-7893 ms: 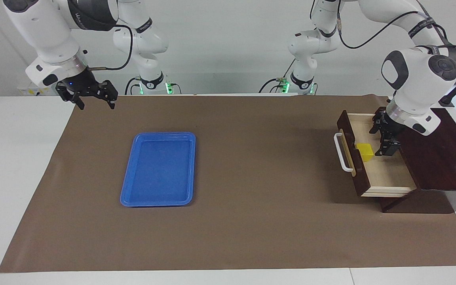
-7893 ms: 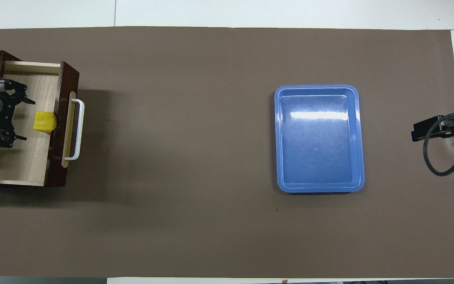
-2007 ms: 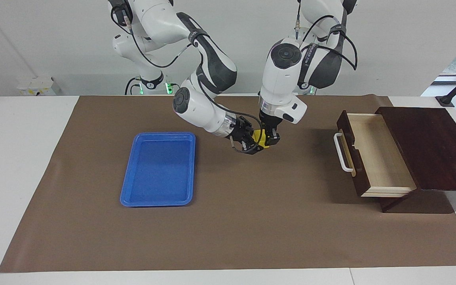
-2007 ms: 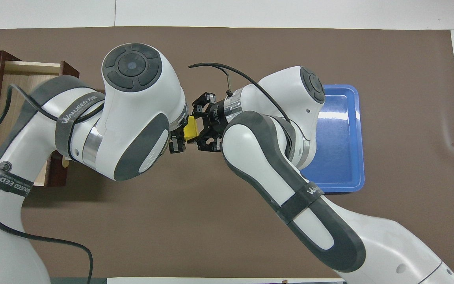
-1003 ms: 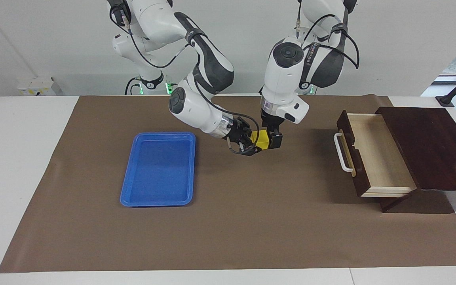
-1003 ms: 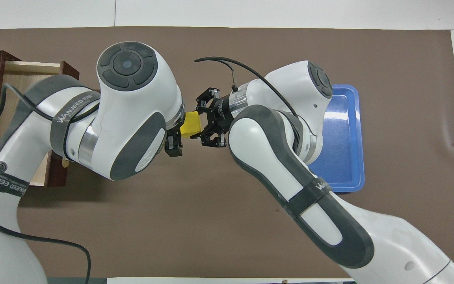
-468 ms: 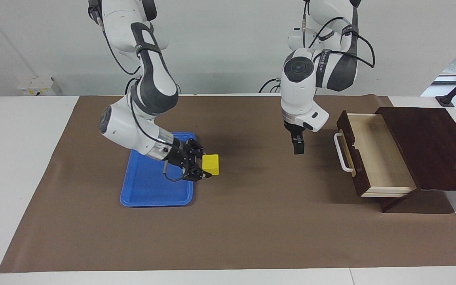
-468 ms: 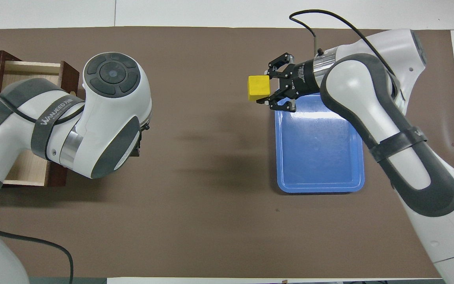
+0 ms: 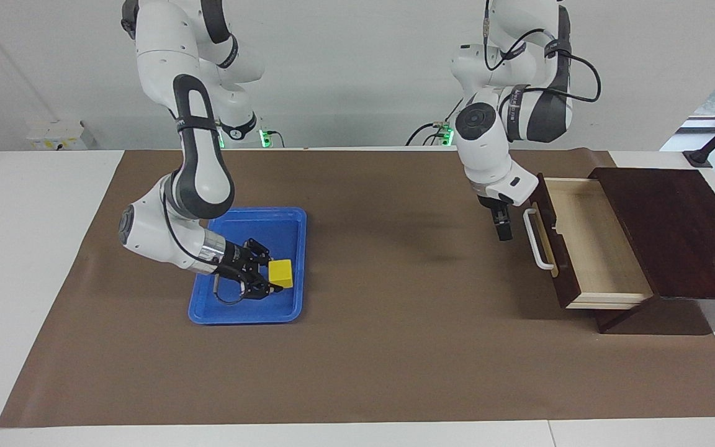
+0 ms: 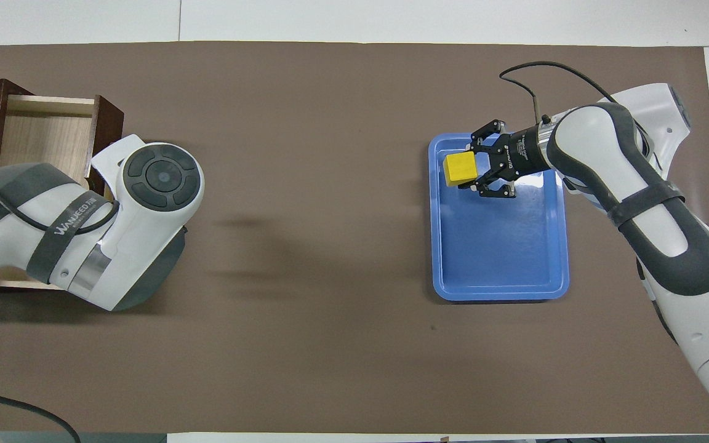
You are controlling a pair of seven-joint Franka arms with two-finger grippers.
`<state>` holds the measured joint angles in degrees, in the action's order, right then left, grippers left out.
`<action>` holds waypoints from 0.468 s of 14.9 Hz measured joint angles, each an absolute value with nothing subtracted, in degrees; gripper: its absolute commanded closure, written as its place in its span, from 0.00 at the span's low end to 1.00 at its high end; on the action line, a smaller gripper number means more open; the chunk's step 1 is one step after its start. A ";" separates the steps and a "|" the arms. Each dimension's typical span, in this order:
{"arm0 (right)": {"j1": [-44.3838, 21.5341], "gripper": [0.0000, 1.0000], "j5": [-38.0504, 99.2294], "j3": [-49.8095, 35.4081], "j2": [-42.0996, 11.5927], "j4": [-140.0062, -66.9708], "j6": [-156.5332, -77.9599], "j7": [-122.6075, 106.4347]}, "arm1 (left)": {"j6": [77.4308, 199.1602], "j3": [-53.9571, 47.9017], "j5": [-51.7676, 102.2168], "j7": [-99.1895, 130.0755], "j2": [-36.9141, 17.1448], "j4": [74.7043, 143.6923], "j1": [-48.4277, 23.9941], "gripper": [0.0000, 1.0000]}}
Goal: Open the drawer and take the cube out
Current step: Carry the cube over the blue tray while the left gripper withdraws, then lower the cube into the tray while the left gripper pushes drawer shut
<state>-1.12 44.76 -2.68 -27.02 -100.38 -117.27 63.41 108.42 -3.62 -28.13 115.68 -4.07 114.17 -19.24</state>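
The drawer [image 9: 587, 245] stands pulled open at the left arm's end of the table, its pale interior bare; it also shows in the overhead view [image 10: 40, 132]. Its white handle [image 9: 534, 239] faces the table's middle. My right gripper [image 9: 272, 277] is shut on the yellow cube [image 9: 282, 273] and holds it low over the blue tray [image 9: 246, 318]. In the overhead view the cube [image 10: 460, 168] sits in the right gripper [image 10: 471, 169] over the tray [image 10: 502, 294]. My left gripper [image 9: 504, 231] hangs over the mat just in front of the drawer's handle, holding nothing.
The dark wooden cabinet [image 9: 674, 230] that holds the drawer stands at the left arm's end of the table. A brown mat [image 9: 395, 347] covers the table. In the overhead view the left arm's body [image 10: 127, 227] covers its gripper and the drawer's front.
The right gripper took the cube from the left gripper over the table's middle and carried it over the blue tray, lower now. The left gripper drew back to the drawer's front.
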 measured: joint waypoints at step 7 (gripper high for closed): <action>-0.27 1.00 44.06 -2.16 -28.17 -102.43 -120.14 60.05 | 113.19 -3.61 -32.70 109.39 -3.10 117.33 -12.04 0.00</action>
<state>-0.27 44.06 -2.16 -28.17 -102.43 -120.14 60.05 113.19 -3.61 -32.70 109.39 -3.10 117.33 -12.04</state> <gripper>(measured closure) 0.441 0.000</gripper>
